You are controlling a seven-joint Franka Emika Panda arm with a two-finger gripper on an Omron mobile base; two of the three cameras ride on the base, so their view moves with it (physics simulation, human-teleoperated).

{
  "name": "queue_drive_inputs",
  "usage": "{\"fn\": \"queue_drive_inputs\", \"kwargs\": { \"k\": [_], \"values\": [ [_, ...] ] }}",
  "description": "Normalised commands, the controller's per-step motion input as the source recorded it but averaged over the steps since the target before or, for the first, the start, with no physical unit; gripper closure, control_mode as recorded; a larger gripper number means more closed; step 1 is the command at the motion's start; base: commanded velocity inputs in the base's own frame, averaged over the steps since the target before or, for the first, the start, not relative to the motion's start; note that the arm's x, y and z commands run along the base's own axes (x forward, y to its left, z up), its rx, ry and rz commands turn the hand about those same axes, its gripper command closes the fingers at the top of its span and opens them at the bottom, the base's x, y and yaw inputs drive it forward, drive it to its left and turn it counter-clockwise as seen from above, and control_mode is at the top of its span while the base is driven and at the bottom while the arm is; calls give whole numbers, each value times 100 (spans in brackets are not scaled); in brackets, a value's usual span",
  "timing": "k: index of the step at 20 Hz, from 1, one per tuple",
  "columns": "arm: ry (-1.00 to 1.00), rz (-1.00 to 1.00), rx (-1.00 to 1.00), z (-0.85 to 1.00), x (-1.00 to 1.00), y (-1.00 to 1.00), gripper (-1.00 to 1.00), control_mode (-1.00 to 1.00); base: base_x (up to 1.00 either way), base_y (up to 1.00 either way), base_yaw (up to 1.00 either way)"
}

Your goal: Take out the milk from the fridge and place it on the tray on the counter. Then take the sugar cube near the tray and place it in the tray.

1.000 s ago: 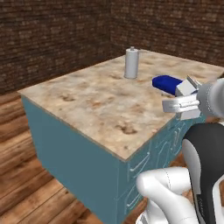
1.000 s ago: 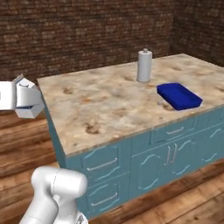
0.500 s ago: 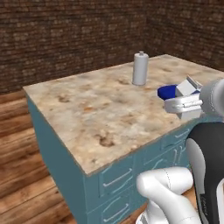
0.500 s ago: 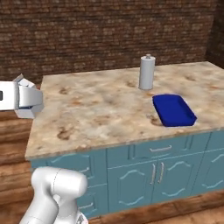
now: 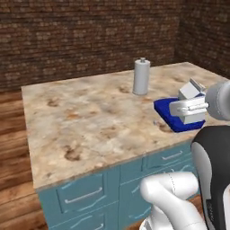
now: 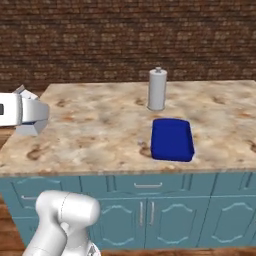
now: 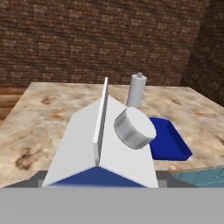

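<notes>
The tool [image 5: 191, 107] holds the milk [image 7: 103, 144] clamped between its fingers, jaws spread wide around the carton's body, its gabled top and round cap facing the hand view. In the left base view the carton hangs at about four o'clock from the grey canister [image 5: 141, 77], in front of the blue tray [image 5: 167, 116]; whether it is over the tray or short of the tabletop [image 5: 90, 117] edge cannot be told, and the right base view places the carton [image 6: 29, 114] off the tabletop's left end, at nine o'clock from the tray [image 6: 172, 139]. The carry to the tray looks unfinished. The risks, as judged: a release before the carton is above the tray would drop it on bare stone or past the edge, and a low sweep could clip the canister or the tiny sugar cube [image 5: 155, 121] just beside the tray's near-left corner.
</notes>
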Motion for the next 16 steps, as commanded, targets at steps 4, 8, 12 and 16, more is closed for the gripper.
{"fn": "queue_drive_inputs", "kwargs": {
  "k": [4,8,12,16],
  "values": [
    [0,0,0,0,0,0,100,100,29,-100,29],
    [0,0,0,0,0,0,100,100,47,-100,31],
    [0,0,0,0,0,0,100,100,52,-95,37],
    [0,0,0,0,0,0,100,100,-9,-83,13]
  ]
}}
